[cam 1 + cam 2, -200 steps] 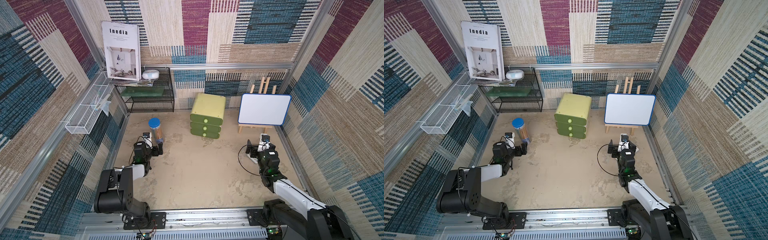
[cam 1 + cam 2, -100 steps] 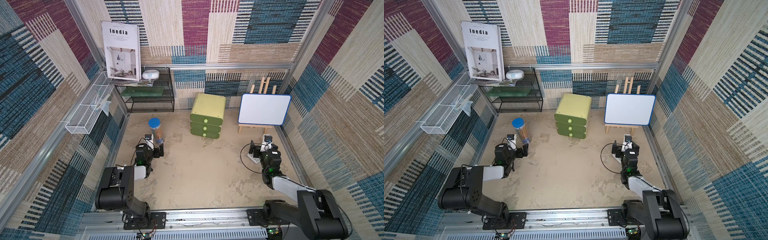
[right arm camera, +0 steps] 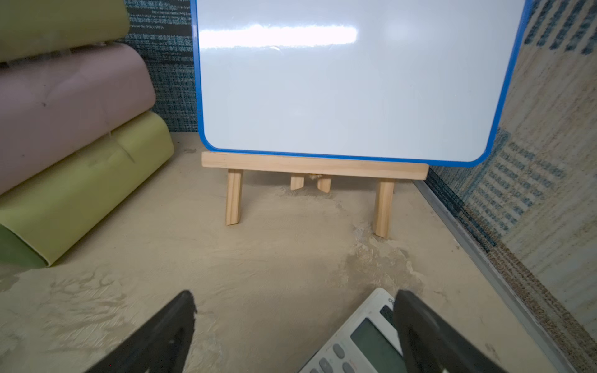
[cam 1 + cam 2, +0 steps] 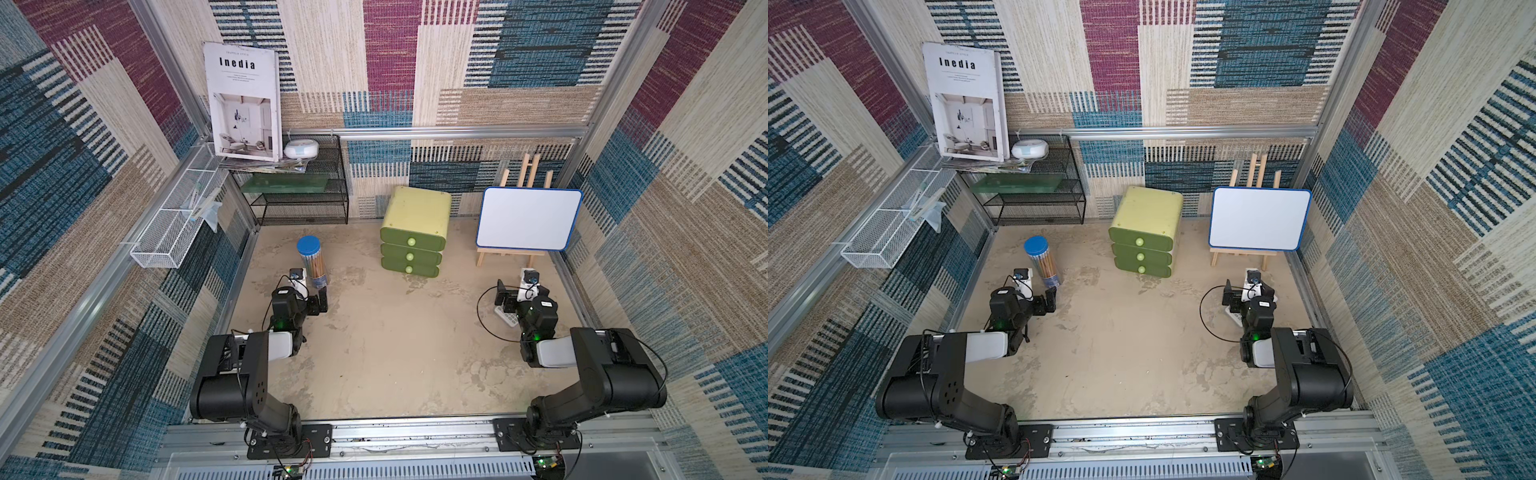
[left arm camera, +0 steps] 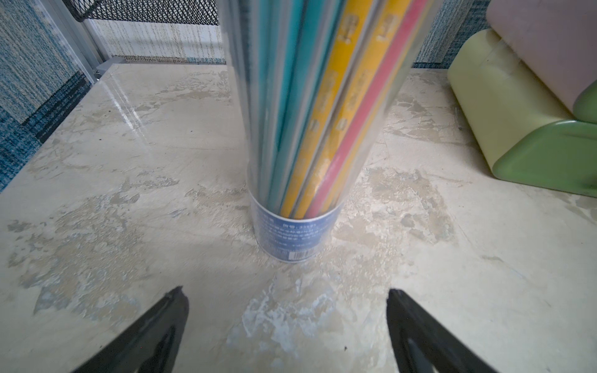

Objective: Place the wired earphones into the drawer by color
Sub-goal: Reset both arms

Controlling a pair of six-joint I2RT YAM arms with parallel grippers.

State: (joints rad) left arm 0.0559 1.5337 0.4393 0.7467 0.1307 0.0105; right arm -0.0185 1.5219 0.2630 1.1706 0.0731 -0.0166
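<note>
My left gripper [image 5: 287, 292] sits low, fingers spread wide and empty, facing the pencil tube [image 5: 292, 135]. My right gripper [image 3: 294, 294] is just as wide and empty, one finger above a calculator [image 3: 361, 345], facing the whiteboard [image 3: 349, 80]. The green drawer unit [image 4: 415, 216] stands between tube and whiteboard, all drawers closed. I cannot tell where the earphones are.

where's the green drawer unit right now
In both top views the green drawer unit stands by the back wall, between the blue-capped pencil tube on the robot's left and the whiteboard on its right.
</note>
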